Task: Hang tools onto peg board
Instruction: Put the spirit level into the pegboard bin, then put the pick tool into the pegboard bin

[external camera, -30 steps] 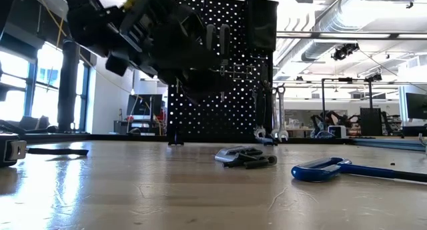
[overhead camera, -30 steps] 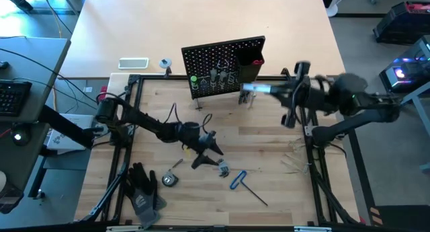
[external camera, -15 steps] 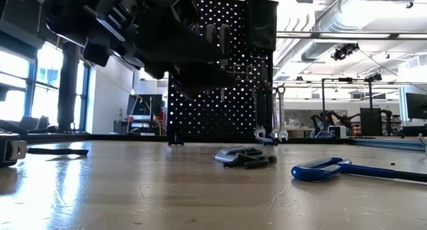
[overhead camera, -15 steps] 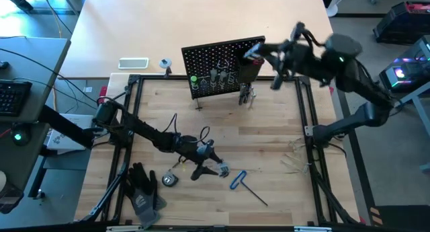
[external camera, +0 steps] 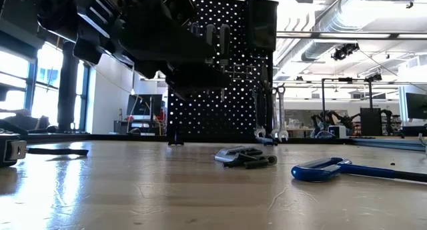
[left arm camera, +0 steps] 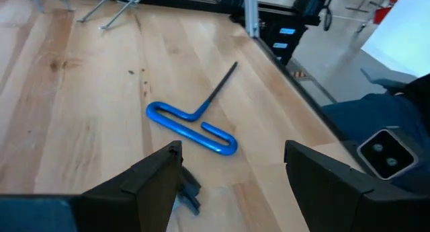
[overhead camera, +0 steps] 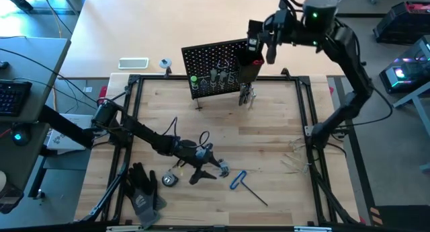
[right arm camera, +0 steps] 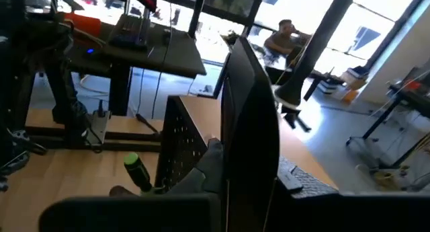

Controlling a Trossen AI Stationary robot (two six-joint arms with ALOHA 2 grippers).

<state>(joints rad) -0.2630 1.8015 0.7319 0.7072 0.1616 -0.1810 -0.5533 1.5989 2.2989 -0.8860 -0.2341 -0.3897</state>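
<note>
I've got the left gripper (overhead camera: 209, 166) low over the front-centre of the table (overhead camera: 269, 144), fingers (left arm camera: 156, 178) spread wide with nothing between them, sitting right at the small grey-and-black folding hex key set. The blue-handled hex key (overhead camera: 240, 180) lies flat just beside it, toward my right arm, steel shaft angled away; the wrist view shows it clear of the fingers. Peg board (overhead camera: 215, 64) stands upright at the back edge with a green-handled screwdriver (overhead camera: 194, 80) and other tools already in its ring holders, and the silver wrenches (overhead camera: 247, 95) hanging at its lower corner under the black box bin (overhead camera: 250, 62). Right gripper (overhead camera: 258, 44) is up high at the top of that bin, fingers nearly closed on a flat black thing; something reddish lies in the bin. Black work gloves (overhead camera: 142, 189) sit at the front-left corner, small round tape measure (overhead camera: 168, 180) next to them. White flat device (overhead camera: 133, 63) on the tan surface behind the board.
</note>
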